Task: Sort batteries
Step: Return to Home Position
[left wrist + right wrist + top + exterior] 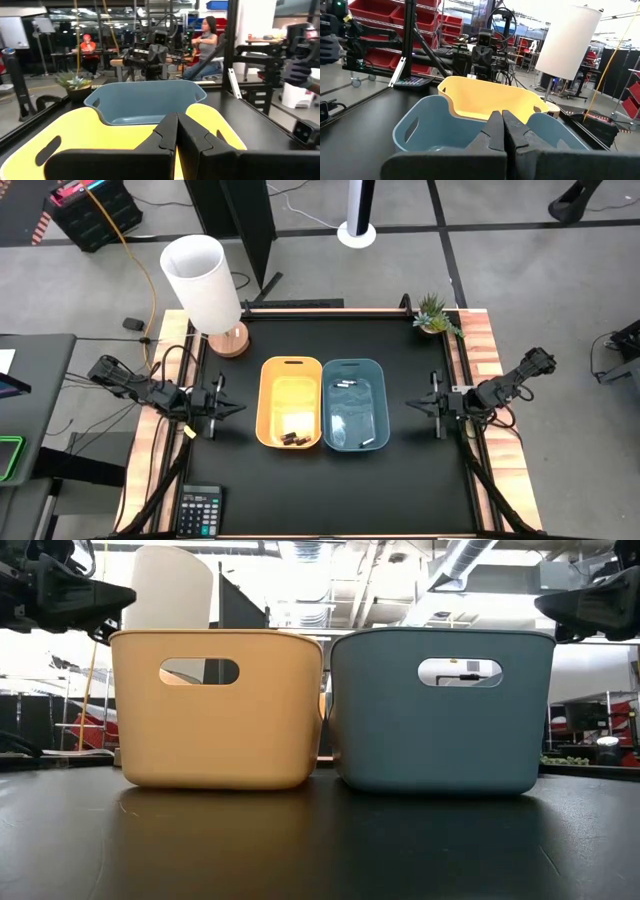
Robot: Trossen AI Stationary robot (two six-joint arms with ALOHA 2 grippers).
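Step in hand: I read this as the return to rest. No battery lies loose on the surface [400, 490] that I can see, so I judge the sorting itself done.
Dark batteries [293, 439]: lying on the floor of the orange bin [270, 395], at its 6 o'clock end.
Silver batteries [345, 384]: in the blue bin [383, 395], one near its 12 o'clock end and another toward its 5 o'clock corner.
Bins: side by side and touching at mid-surface, orange on the 9 o'clock side of blue.
Left arm [150, 392]: out at the 9 o'clock edge of the surface, pointing in at the orange bin but well apart from it.
Left jaws: pressed together, holding nothing.
Right arm [495, 390]: mirrored at the 3 o'clock edge, facing the blue bin and also clear of it.
Right jaws: closed tip to tip, empty.
Next move: little more than settling both arms level at their edges. I would keep the jaws away from the bin rims so nothing gets nudged.
Around: a lamp [205, 285] at 11 o'clock, a small plant [435, 315] at 1 o'clock, a calculator [198, 510] at 7 o'clock, all on the margins.
In the way: nothing between either arm and its edge, as far as I can judge. The lamp base stands nearest the left arm.
Beyond: a seated person [206, 37] in the room behind, far from the surface.
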